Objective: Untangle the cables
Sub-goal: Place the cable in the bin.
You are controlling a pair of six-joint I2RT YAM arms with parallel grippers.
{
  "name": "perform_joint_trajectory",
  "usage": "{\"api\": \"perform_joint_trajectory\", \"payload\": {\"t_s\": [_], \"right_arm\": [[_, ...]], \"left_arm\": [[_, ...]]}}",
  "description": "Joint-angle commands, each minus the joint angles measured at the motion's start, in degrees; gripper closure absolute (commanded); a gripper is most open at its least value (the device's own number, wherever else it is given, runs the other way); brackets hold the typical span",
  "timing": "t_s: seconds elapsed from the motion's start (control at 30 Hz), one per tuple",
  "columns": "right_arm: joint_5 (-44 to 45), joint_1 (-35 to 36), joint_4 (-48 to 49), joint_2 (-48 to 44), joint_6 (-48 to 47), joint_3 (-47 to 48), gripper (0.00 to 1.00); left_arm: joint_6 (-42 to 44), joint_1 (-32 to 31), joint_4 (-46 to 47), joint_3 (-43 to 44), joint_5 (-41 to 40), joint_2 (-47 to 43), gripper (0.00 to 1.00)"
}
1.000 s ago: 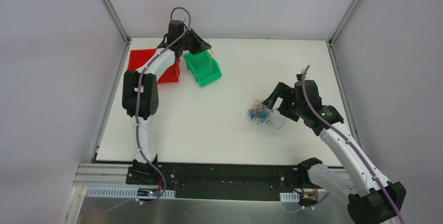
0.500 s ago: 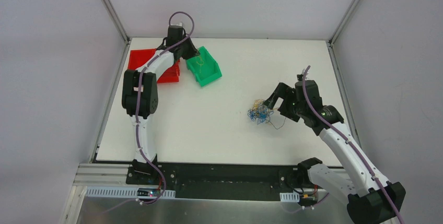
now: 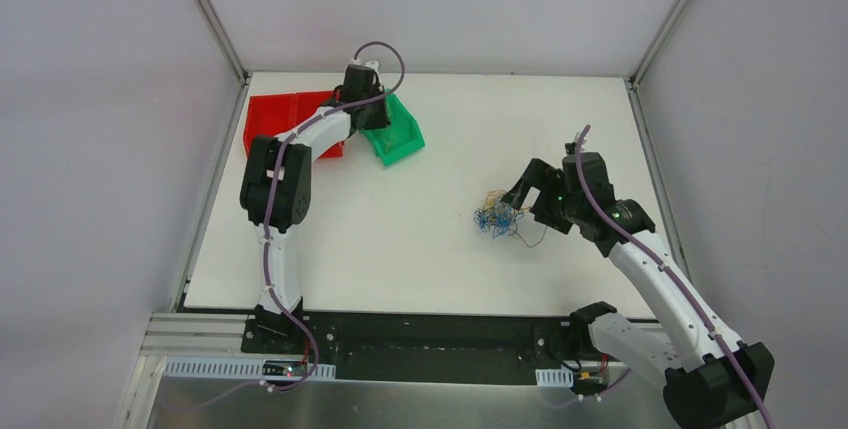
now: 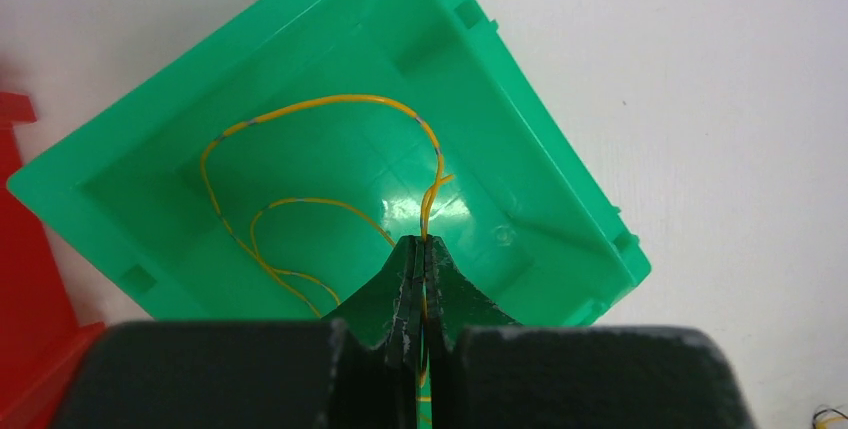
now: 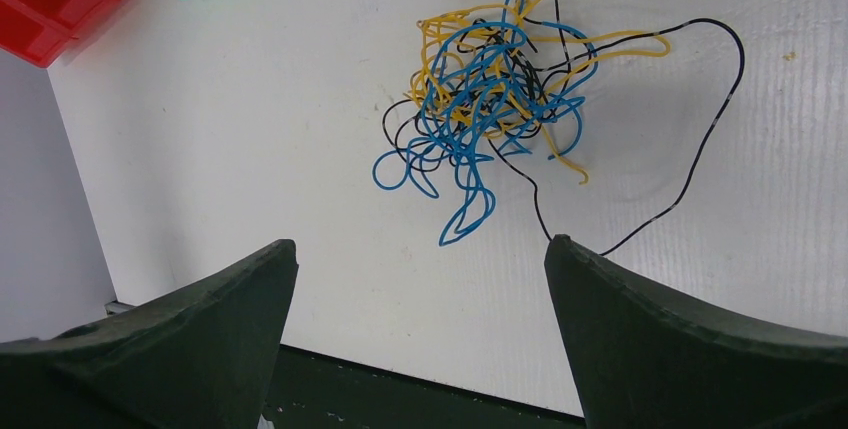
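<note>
A small clump of tangled cables (image 3: pixel 497 216) in blue, yellow and black lies on the white table right of centre; in the right wrist view the clump (image 5: pixel 490 89) has a long black strand trailing right. My right gripper (image 5: pixel 420 244) is open and empty, just right of the clump (image 3: pixel 525 199). My left gripper (image 4: pixel 421 241) is shut on a yellow cable (image 4: pixel 300 109) that loops down into the green bin (image 4: pixel 520 199). From above, the left gripper (image 3: pixel 372 111) hovers over the green bin (image 3: pixel 400 139).
A red bin (image 3: pixel 275 114) sits left of the green bin at the table's back left; its corner shows in the left wrist view (image 4: pixel 30 279). White enclosure walls surround the table. A black rail runs along the near edge (image 3: pixel 430 334).
My left gripper has swung down over the green bin with the yellow cable. The right arm has barely moved.
</note>
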Motion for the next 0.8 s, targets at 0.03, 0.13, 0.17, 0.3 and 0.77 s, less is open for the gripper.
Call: {"api": "perform_joint_trajectory", "payload": {"t_s": [0.03,0.13,0.17,0.3,0.77], "right_arm": [[-0.7,-0.3,1.5,0.1,0.5,0.8,0.01],[-0.8,-0.2,1.4,-0.2,0.6,0.8,0.01],[-0.8,-0.3,1.5,-0.4,0.6,0.7,0.01],[-0.5,-0.3,1.2,-1.3,0.5,0.4,0.01],[0.4,-0.3,-0.3,-3.6,0.4,-0.1,0.01]], "left_arm": [[3.9,-0.7,-0.5,-0.4,-3.3,-2.2,1.0],[4.6,-1.2,-0.9,-0.1,-4.0,-1.2,1.0],[4.9,-1.4,-1.2,0.0,-4.1,-1.0,1.0],[7.3,-2.9,-2.9,1.0,-6.0,-0.5,1.0],[11.8,-5.6,-10.5,10.5,-14.9,3.0,0.74]]}}
